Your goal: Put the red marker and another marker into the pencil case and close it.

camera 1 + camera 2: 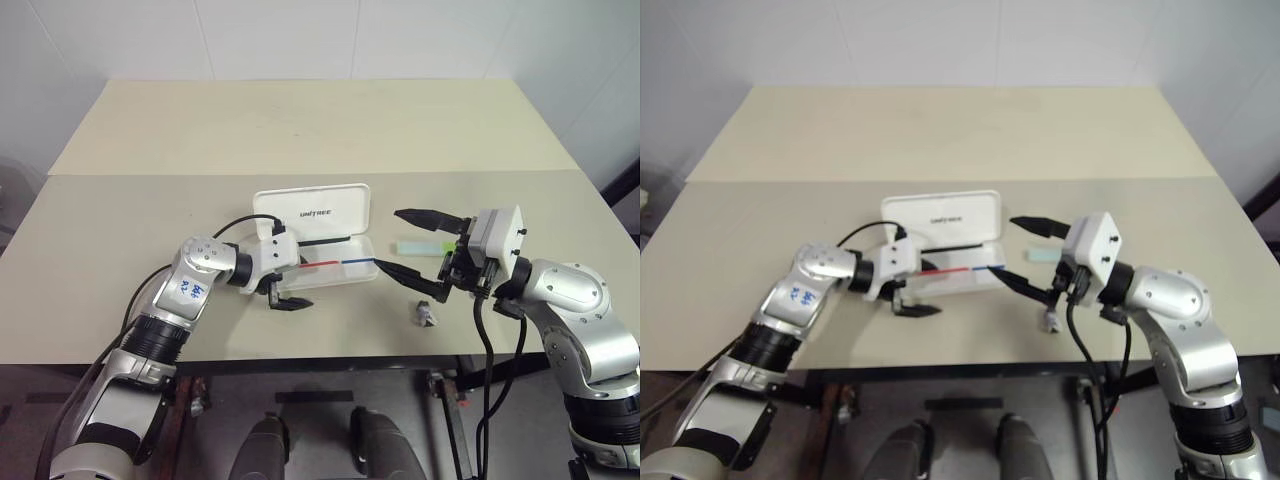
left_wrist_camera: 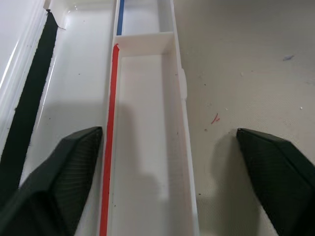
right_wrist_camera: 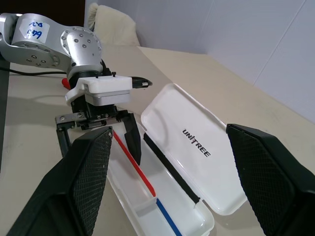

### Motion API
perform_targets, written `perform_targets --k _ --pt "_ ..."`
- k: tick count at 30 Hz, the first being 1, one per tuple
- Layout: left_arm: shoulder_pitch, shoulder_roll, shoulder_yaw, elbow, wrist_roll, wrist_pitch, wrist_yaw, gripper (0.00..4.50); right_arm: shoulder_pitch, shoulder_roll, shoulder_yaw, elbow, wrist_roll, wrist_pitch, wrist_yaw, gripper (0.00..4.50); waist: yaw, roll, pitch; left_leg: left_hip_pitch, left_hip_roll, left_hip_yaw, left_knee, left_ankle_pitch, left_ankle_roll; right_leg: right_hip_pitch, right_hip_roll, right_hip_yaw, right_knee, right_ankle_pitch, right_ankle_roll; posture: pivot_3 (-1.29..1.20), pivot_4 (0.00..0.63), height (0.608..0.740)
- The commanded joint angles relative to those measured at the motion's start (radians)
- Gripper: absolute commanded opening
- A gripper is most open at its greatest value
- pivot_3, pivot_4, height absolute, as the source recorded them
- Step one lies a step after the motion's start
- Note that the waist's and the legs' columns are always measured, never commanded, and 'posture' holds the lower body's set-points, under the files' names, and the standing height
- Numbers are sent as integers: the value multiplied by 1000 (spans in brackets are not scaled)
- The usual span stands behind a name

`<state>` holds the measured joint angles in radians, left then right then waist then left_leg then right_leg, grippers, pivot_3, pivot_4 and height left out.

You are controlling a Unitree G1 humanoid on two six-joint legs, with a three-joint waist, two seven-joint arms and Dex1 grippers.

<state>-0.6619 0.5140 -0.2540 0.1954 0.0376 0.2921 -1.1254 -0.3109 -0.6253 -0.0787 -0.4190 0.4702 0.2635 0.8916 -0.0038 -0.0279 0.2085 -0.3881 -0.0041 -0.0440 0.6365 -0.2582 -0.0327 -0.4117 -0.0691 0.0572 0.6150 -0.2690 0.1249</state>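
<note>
Now, what you see, left to right:
Left gripper [image 1: 288,296]: fingers spread apart, nothing between them, at the case's near-left edge.
Pencil case [image 1: 312,212]: white glossy hard plastic, lid up; red marker [image 1: 322,240] lies along its middle.
Highlighter [image 1: 420,246]: mint, translucent, on the table right of the case.
Right gripper [image 1: 408,242]: fingers wide apart, empty.

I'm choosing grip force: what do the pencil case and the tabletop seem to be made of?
The pencil case looks like hard, glossy white plastic: thin moulded walls, rounded corners and soft reflections inside. The tabletop looks like matte beige laminate or painted board, flat and faintly speckled with small marks; which one, I can't tell.
</note>
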Motion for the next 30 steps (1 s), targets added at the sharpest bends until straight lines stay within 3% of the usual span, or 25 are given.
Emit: perform_targets --k 1,10,21,30 --pt "5 7 1 -39 -30 -23 -13 4475 -15 3 2 -14 9 -8 -4 3903 0 0 0 0 0 0 0 0 0 0 0 0 0 0 0 0 150 740" --pt "58 20 25 -105 -89 -77 -25 4475 -22 13 13 -1 8 -17 -3 3903 0 0 0 0 0 0 0 0 0 0 0 0 0 0 0 0 150 740" --pt "187 58 168 -153 -136 -309 96 4475 -34 55 50 49 5 -48 25 3903 -1 0 0 1 0 0 0 0 0 -1 -1 0 1 -1 -1 0 150 740" --pt "405 80 355 -364 -369 -286 115 4475 -35 82 78 79 8 -64 43 3903 -7 0 0 1 1 1 -2 0 0 -1 -3 0 0 -1 -1 0 150 740"
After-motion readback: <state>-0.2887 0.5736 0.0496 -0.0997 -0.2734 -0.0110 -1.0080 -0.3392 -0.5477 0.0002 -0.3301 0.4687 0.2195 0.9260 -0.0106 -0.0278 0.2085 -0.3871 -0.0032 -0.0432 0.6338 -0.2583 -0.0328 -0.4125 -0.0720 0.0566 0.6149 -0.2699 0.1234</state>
